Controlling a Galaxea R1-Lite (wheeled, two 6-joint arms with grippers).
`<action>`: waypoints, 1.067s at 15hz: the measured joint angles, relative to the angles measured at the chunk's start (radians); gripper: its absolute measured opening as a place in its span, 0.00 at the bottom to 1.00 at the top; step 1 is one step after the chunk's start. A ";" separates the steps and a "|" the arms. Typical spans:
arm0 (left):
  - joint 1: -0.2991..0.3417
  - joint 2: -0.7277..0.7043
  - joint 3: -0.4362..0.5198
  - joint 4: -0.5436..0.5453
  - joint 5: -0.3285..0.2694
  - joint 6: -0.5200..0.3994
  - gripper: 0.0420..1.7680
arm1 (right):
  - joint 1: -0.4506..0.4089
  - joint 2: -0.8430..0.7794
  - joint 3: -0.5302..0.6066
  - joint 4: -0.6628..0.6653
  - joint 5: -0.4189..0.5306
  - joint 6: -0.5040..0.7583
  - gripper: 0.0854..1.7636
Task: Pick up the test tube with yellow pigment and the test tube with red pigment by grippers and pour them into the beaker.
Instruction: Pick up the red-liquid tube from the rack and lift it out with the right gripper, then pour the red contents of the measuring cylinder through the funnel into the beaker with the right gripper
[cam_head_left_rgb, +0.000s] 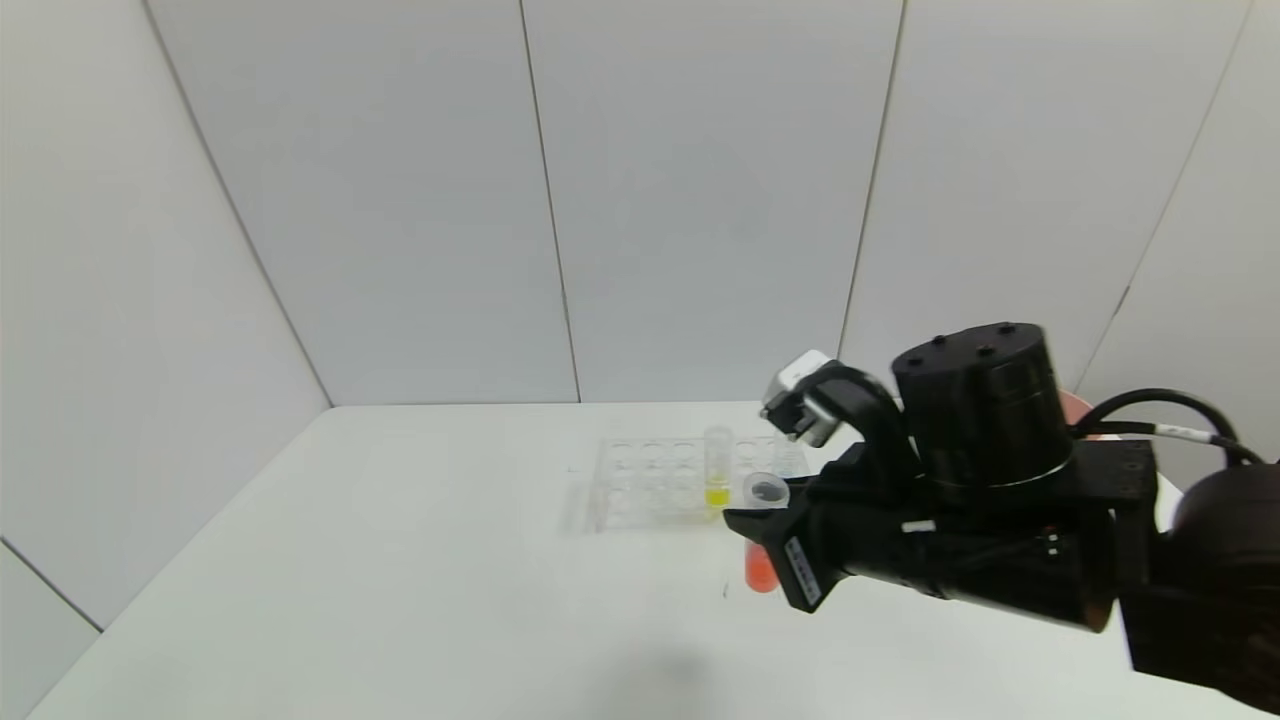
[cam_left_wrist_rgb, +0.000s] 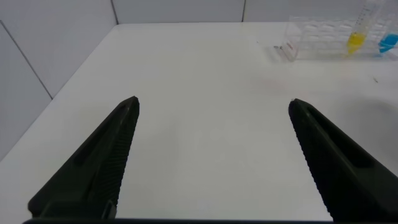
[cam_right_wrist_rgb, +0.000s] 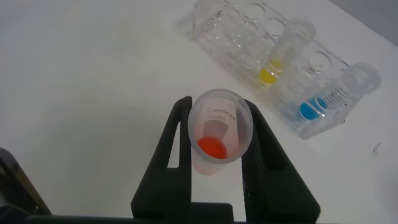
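Table: broad white tabletop (cam_head_left_rgb: 400, 560), walled by pale panels
Rack: clear plastic tube rack (cam_head_left_rgb: 650, 485) with round wells, toward the far side of the table
Right gripper: black claw (cam_right_wrist_rgb: 214, 146) raised above the table just in front of the rack, its jaws closed tight on the clear round-bottomed tube with orange-red liquid (cam_right_wrist_rgb: 214, 140), held upright
Left gripper: black claw (cam_left_wrist_rgb: 211, 155) over bare table, well apart from the rack, jaws spread wide, holding nothing
Yellow tube: clear tube with yellow liquid (cam_head_left_rgb: 717, 468) standing in the rack
Blue tube: clear tube with blue liquid (cam_right_wrist_rgb: 329, 102) in the rack, near the yellow one
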 joint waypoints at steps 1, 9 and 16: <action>0.000 0.000 0.000 0.000 0.000 0.000 0.97 | -0.047 -0.038 0.034 0.003 0.062 -0.008 0.26; 0.000 0.000 0.000 0.000 0.000 0.000 0.97 | -0.532 -0.194 0.088 0.160 0.416 -0.298 0.26; 0.000 0.000 0.000 0.000 0.000 0.000 0.97 | -0.856 -0.132 -0.078 0.392 0.576 -0.536 0.26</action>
